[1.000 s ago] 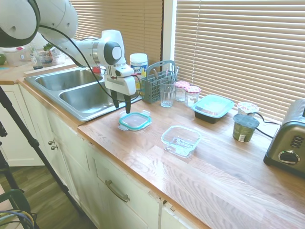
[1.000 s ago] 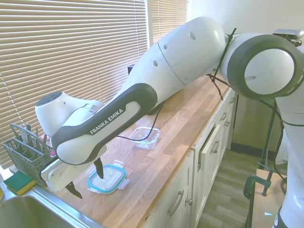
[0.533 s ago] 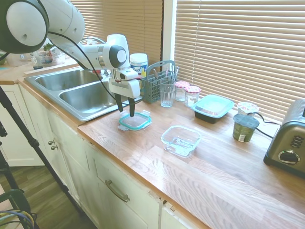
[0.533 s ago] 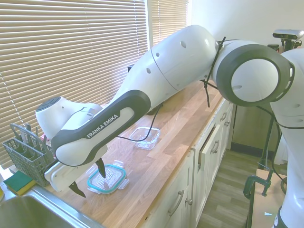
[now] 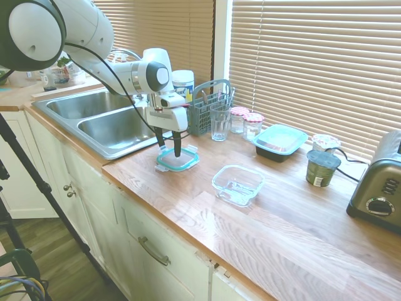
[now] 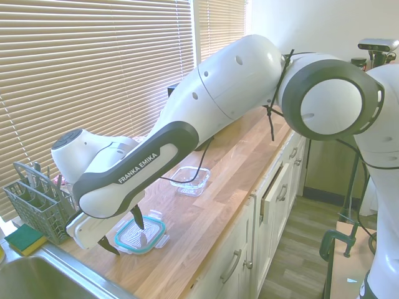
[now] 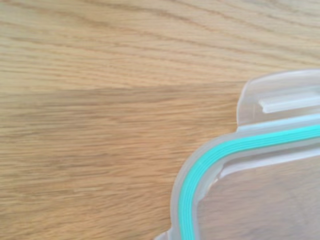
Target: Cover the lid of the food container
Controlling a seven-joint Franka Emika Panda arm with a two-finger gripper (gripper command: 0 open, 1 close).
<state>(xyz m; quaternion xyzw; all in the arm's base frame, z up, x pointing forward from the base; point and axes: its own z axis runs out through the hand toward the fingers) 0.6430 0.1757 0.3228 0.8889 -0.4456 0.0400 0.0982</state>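
Below the spread fingers (image 5: 177,149) of the gripper (image 5: 169,147), which grips nothing, the lid (image 5: 178,159) lies flat on the wooden counter (image 5: 294,219). Well apart from the fingertips sits the food container (image 5: 238,184), apparently empty and uncovered.

I'm in a home kitchen: steel double sink (image 5: 94,119), wooden counter (image 5: 263,219) over cream cabinets (image 5: 150,251), cutlery caddy (image 5: 207,106), toaster (image 5: 379,188), window blinds (image 5: 313,56).
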